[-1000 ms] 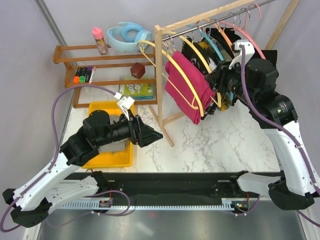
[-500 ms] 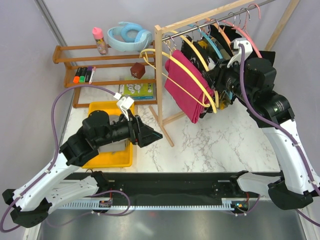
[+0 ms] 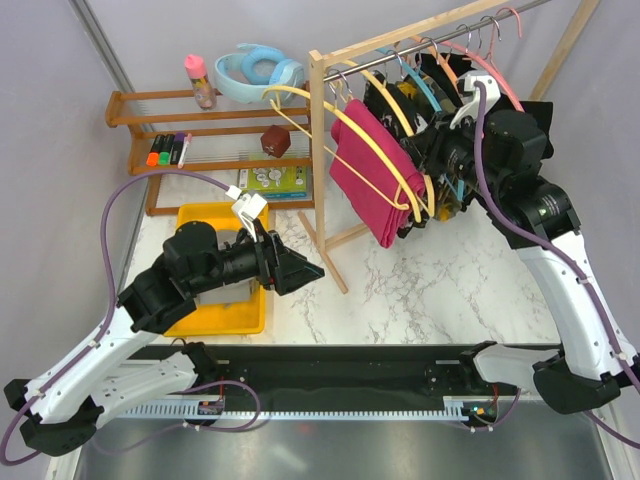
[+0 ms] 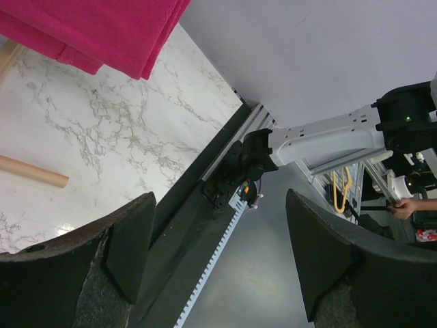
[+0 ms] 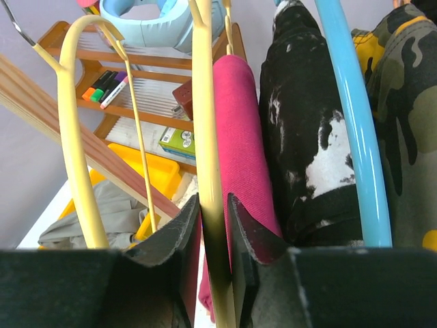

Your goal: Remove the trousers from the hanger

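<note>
The magenta trousers [image 3: 368, 185] hang folded over a yellow hanger [image 3: 388, 165] at the left end of the rail [image 3: 430, 35]. My right gripper [image 3: 428, 195] sits at that hanger's lower right arm. In the right wrist view its jaws [image 5: 213, 205] press the yellow hanger [image 5: 205, 137] from both sides, with the magenta trousers [image 5: 240, 137] just behind. Black speckled trousers [image 5: 307, 137] on a blue hanger [image 5: 348, 123] and camouflage trousers [image 5: 410, 102] hang further right. My left gripper [image 3: 310, 270] hovers open and holds nothing [image 4: 218, 232], below the magenta trousers [image 4: 89, 34].
An empty yellow hanger [image 3: 290, 98] hangs at the rack's wooden post [image 3: 325, 150]. A yellow bin [image 3: 200, 212] under my left arm holds a grey garment [image 5: 89, 212]. A wooden shelf [image 3: 200, 110] with markers, a bottle and blue headphones stands at the back left.
My right gripper's jaws have narrowed onto the yellow hanger. The hanger with the magenta trousers has swung slightly left, and the empty yellow hanger has shifted left. The left arm has not moved.
</note>
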Robot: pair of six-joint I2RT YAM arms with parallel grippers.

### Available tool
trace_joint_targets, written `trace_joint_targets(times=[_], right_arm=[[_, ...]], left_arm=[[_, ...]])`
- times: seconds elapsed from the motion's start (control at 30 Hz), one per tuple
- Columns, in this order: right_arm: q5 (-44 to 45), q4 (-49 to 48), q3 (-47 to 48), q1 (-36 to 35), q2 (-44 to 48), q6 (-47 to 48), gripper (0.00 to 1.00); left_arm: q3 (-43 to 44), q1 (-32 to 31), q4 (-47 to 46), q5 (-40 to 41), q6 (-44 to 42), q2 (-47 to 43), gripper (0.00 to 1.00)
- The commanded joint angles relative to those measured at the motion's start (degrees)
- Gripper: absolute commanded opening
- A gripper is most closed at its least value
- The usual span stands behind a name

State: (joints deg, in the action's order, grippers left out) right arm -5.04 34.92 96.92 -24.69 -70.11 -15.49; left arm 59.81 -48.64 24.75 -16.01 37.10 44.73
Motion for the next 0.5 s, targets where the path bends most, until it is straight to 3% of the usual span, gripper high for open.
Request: trace_joint_targets(times=[0.0, 0.13, 0.27, 0.47], right_arm=[[-1.73, -4.07, 0.02, 0.25, -0.56, -1.04, 0.28], [-1.99, -4.42, -0.07, 0.34, -0.73, -1.48, 0.18], [-1.99, -5.65, -0.07, 0.52, -0.12, -2.62, 0.0], [-3.92, -5.56, 2.65, 0.43, -0.38, -3.94, 0.0]], left_arm=[[0.83, -0.31, -1.46, 0.63, 1.31, -0.17, 0.83], [1.1, -0.31, -1.46, 0.54, 1.22, -0.26, 0.83], [1.62, -0.31, -1.37, 0.28, 1.31, -0.26, 0.83], [2.06, -0.31, -1.29, 0.19, 1.04, -0.26, 0.83]])
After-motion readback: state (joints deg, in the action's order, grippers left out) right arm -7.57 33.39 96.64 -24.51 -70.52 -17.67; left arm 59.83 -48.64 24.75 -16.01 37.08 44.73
